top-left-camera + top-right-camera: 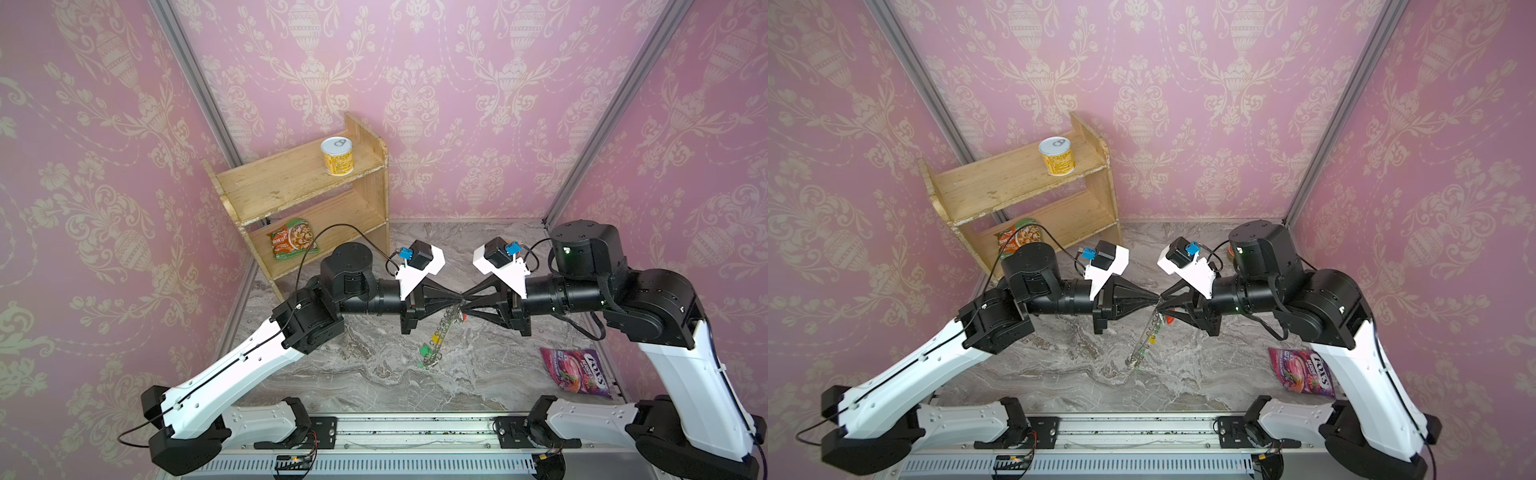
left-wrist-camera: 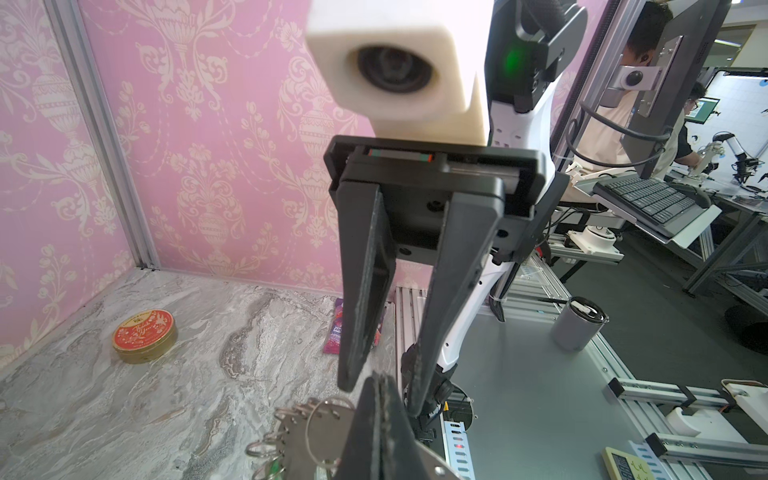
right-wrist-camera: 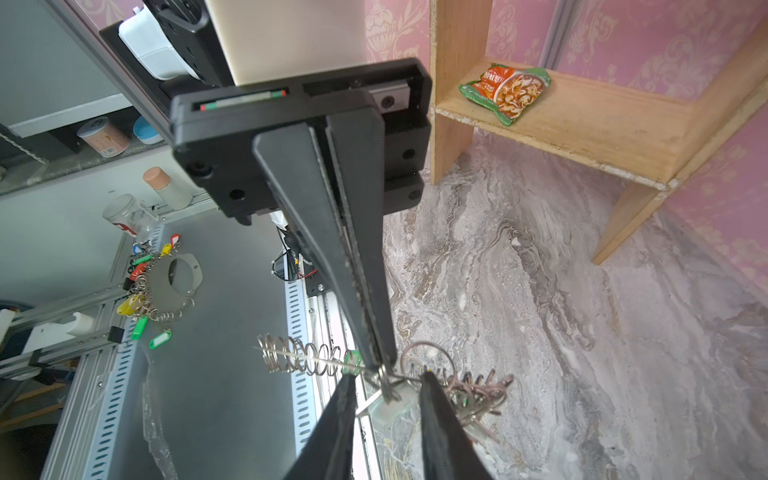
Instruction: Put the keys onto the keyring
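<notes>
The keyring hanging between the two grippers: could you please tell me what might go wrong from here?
1. The left gripper pinches only the rim of the flat grey metal keyring fringed with wire loops; dangling, it could slip or swing.
2. The right gripper stands open around the white-tagged silver key; if unhooked, it may drop onto the marbled table.

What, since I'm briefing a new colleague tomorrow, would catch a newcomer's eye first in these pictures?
Two black grippers meet tip to tip over the middle of the marble table: the left gripper is shut on the keyring, which dangles edge-on below, and the right gripper stands open beside it. Next come the pink patterned walls all round and the wooden shelf at the back left, a yellow can on its top board.
</notes>
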`<state>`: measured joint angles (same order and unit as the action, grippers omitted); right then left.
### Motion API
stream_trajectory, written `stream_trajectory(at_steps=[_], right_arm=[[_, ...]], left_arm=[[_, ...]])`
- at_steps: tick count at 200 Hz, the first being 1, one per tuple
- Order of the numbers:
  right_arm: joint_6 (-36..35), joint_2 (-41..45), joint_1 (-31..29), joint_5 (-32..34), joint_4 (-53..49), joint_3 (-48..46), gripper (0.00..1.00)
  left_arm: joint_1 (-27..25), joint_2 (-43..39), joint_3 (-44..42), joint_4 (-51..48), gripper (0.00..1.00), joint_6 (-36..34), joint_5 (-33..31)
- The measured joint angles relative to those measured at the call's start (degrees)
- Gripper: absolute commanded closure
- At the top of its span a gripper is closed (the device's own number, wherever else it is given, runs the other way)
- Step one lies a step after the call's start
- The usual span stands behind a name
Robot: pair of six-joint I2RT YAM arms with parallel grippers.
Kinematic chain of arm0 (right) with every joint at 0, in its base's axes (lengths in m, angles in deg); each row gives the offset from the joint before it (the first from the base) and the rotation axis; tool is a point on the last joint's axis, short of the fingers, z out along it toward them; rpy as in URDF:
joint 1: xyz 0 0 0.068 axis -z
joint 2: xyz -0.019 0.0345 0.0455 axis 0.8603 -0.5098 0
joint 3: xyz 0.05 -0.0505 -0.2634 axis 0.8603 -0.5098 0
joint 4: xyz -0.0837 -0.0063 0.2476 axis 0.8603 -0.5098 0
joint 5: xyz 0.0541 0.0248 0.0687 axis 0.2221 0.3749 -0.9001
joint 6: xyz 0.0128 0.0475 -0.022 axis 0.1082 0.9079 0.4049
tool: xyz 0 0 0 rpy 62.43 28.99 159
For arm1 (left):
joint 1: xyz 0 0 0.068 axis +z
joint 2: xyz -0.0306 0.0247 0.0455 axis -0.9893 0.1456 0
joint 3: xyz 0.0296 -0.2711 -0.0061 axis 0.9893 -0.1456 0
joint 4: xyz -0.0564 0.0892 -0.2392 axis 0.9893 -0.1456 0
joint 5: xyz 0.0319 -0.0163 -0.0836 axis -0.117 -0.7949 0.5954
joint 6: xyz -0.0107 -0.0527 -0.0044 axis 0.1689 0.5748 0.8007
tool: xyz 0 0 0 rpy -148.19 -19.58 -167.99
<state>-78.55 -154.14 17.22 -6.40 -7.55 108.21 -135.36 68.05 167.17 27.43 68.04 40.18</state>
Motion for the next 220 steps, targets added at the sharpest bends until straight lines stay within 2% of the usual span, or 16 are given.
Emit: stream_trajectory(at_steps=[56, 122, 196, 220], right_arm=[[2.75, 5.64, 0.0, 0.2, 6.12, -5.75, 0.67], [4.94, 5.86, 0.0, -2.4, 12.15, -7.85, 0.72], [7.26, 5.38, 0.07, -4.68, 16.76, -8.98, 1.0], [7.8, 5.55, 0.31, -5.03, 18.86, -9.88, 1.0]], left_arm=[[0.0, -3.04, -3.76, 10.01, 1.0, 1.77, -1.2], [0.0, -3.02, -5.01, 16.33, 1.0, 3.72, -1.18], [0.0, -2.91, -5.95, 20.17, 1.0, 5.92, -0.76], [0.0, -2.89, -6.25, 21.66, 1.0, 6.91, -0.48]])
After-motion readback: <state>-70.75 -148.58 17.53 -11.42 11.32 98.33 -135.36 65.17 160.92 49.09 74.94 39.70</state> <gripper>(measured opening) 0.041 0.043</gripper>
